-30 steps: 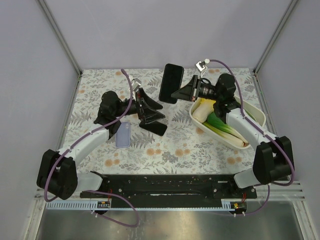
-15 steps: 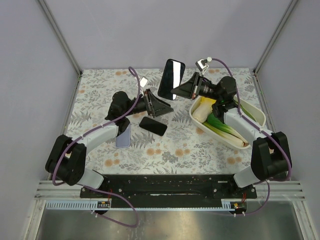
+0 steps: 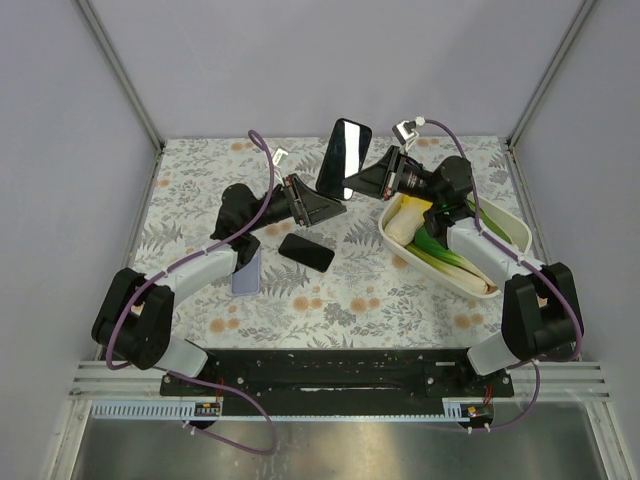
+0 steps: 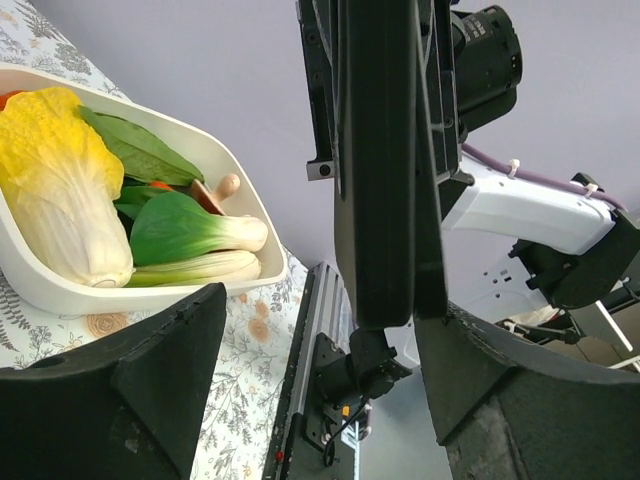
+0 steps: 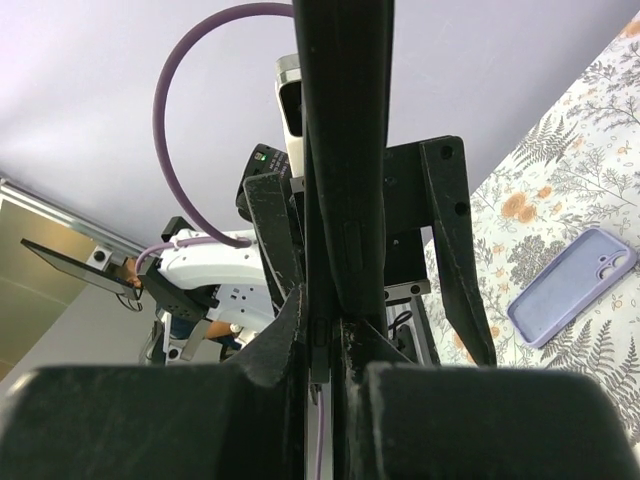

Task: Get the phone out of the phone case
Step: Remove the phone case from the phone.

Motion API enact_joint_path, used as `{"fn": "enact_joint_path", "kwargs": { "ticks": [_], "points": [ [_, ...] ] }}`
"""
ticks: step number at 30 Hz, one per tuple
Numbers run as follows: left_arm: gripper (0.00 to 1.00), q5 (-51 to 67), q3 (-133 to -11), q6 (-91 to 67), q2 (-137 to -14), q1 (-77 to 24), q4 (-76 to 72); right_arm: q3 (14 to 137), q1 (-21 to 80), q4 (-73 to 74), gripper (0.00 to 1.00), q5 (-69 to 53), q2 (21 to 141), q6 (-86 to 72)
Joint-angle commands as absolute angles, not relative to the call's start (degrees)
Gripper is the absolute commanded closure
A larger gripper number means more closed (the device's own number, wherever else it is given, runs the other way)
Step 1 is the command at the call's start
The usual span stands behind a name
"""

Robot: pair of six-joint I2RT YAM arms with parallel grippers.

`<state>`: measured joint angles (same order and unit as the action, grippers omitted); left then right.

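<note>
Right gripper (image 3: 349, 188) is clenched hard on the black, glossy, round-cornered phone (image 3: 345, 158) and holds it upright in the air at upper centre of the overhead view, shiny face toward the camera and catching a pale reflection. From the right wrist the phone shows edge-on, a thin dark slab pinched between the two fingers. The left wrist view gives the same narrow edge, dark all the way down, with a seam running along it; whether that is a case wrapped round the phone, I cannot tell. Left gripper (image 3: 330, 207) comes in just below and left of it with its jaws spread wide, one finger on either side of the phone's lower end, daylight showing on one side, so nothing is grasped there. Down on the floral-print table cover (image 3: 400, 300), left of centre, a lilac soft phone case (image 3: 247, 270) lies flat, and just right of it a second flat black slab (image 3: 306, 252). At right sits a white oval dish (image 3: 512, 228) of leafy vegetables.
</note>
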<state>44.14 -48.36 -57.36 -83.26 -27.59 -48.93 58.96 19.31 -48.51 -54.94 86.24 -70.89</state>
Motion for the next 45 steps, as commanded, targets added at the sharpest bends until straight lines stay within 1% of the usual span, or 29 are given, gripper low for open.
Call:
{"fn": "enact_joint_path", "kwargs": {
  "ticks": [1, 16, 22, 30, 36, 45],
  "points": [
    [0.22, 41.84, -50.54, -59.15, -83.41, -27.69, -51.07, 58.80, 19.16, -54.14, 1.00, -52.82, 84.73, -70.58],
    [0.20, 39.38, -48.17, -57.66, -81.92, -27.07, -50.01, 57.13, 18.98, -57.12, 1.00, -49.40, 84.38, -74.35],
    [0.16, 37.71, -47.11, -57.48, -81.47, -27.07, -49.83, 56.08, 18.90, -58.18, 1.00, -47.90, 83.94, -75.76],
    [0.16, 37.79, -49.04, -58.80, -83.05, -26.98, -49.13, 55.02, 18.81, -58.45, 1.00, -47.11, 83.58, -76.29],
    [0.16, 36.48, -49.75, -57.57, -83.14, -26.55, -45.27, 54.84, 18.81, -59.68, 1.00, -46.84, 83.58, -77.43],
    [0.16, 37.18, -50.63, -58.36, -83.32, -25.31, -45.26, 53.97, 18.98, -59.50, 1.00, -46.85, 82.62, -77.08]
  ]
}}
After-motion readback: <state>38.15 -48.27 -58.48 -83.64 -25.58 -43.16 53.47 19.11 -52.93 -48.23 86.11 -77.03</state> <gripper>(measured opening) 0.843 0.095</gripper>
